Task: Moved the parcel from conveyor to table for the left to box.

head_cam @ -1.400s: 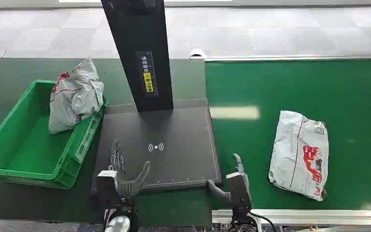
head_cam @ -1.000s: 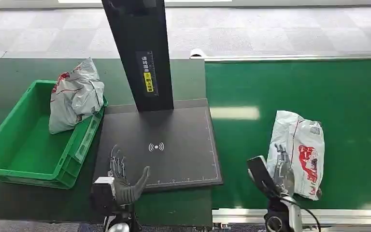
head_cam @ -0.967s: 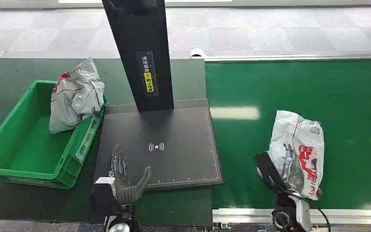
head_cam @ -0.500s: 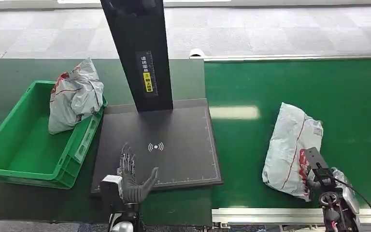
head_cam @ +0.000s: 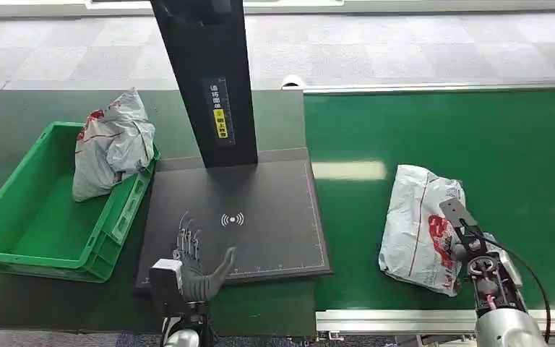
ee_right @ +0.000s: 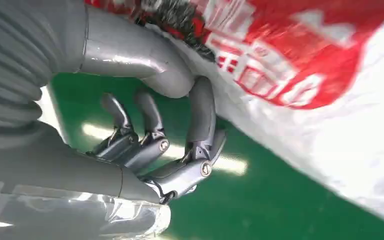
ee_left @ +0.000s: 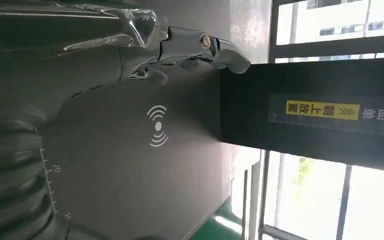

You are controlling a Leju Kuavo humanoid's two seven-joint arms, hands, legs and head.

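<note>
Green conveyor belt (head_cam: 520, 137) right of the black scanner pad (head_cam: 260, 217). Parcel (head_cam: 419, 224) not yet moved, lies on belt well right of pad. Right hand (head_cam: 470, 246) at its near edge, fingers curled, grasp uncertain. Left hand (head_cam: 195, 267) spread over pad's near edge, holding nothing.

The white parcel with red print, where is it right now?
In the head view, the parcel lies on the green conveyor belt, right of the black pad, against the right robot hand.

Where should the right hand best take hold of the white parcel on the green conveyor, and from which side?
Probably its near right edge, approached from the right. The parcel is a soft, crumpled bag lying flat on the conveyor, so an edge is easier to pinch than its broad top. The right hand is already there, thumb against the bag.
</note>
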